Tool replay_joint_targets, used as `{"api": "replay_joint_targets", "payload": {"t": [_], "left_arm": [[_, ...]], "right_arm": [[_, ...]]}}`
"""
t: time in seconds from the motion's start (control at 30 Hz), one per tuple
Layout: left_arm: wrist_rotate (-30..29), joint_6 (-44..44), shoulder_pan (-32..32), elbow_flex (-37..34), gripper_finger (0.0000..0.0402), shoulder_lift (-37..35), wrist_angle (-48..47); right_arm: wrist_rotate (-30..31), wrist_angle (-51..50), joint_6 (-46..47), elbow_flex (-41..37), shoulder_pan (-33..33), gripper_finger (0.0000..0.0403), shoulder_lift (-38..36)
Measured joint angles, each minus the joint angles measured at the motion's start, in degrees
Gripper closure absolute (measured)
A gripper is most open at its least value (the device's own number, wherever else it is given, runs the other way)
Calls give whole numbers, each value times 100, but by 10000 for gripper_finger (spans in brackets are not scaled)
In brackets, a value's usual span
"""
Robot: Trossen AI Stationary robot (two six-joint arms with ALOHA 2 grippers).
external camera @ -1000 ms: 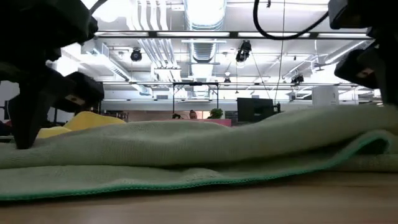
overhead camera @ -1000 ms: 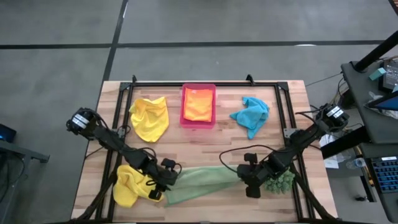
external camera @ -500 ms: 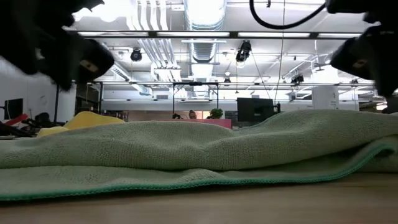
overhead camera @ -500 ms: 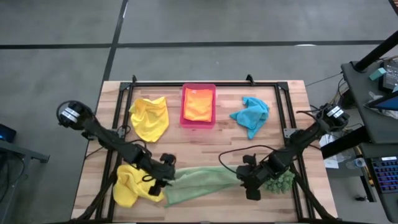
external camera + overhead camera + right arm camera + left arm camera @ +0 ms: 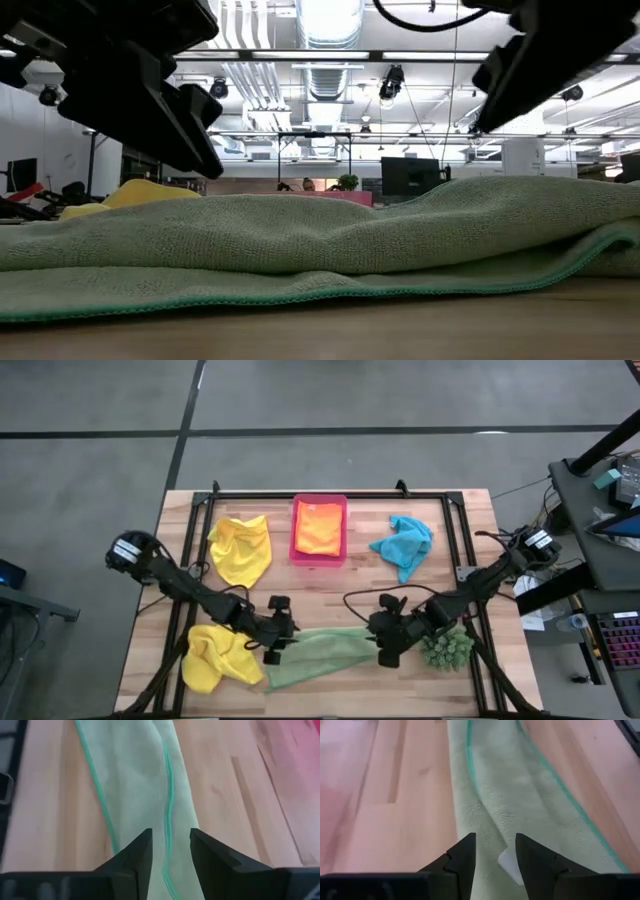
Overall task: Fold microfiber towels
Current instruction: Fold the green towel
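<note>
High view, item one: light green towel [image 5: 318, 653], lying in a long bunched strip along the near edge of the table [image 5: 330, 585], between the two arms. You now see it lying about as it did a second ago, its length unchanged. Left gripper [image 5: 277, 643] has shifted right to the strip's left end; right gripper [image 5: 385, 647] has shifted left to its right end. Wrist views show both pairs of fingers apart over the cloth, clamped on nothing. Judgement: the strip is released and awaits a fresh grasp. Other towels: yellow towel [image 5: 219, 658] near left, second yellow towel [image 5: 241, 549] far left, blue towel [image 5: 403, 544] far right, orange towel [image 5: 319, 528] in the pink tray [image 5: 319, 499].
</note>
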Motion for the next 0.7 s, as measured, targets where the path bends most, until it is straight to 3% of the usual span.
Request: {"api": "replay_joint_targets", "payload": {"t": [0.47, 0.57, 0.7], "left_arm": [[235, -6, 8, 2, 279, 191, 440], [189, 5, 10, 4, 279, 191, 567], [118, -3, 33, 6, 279, 189, 709]], "right_arm": [[-552, 1019, -565, 7, -300, 211, 1195], [-598, 1043, -754, 100, -309, 215, 1394], [-594, 1026, -1109, 264, -304, 249, 1463]]}}
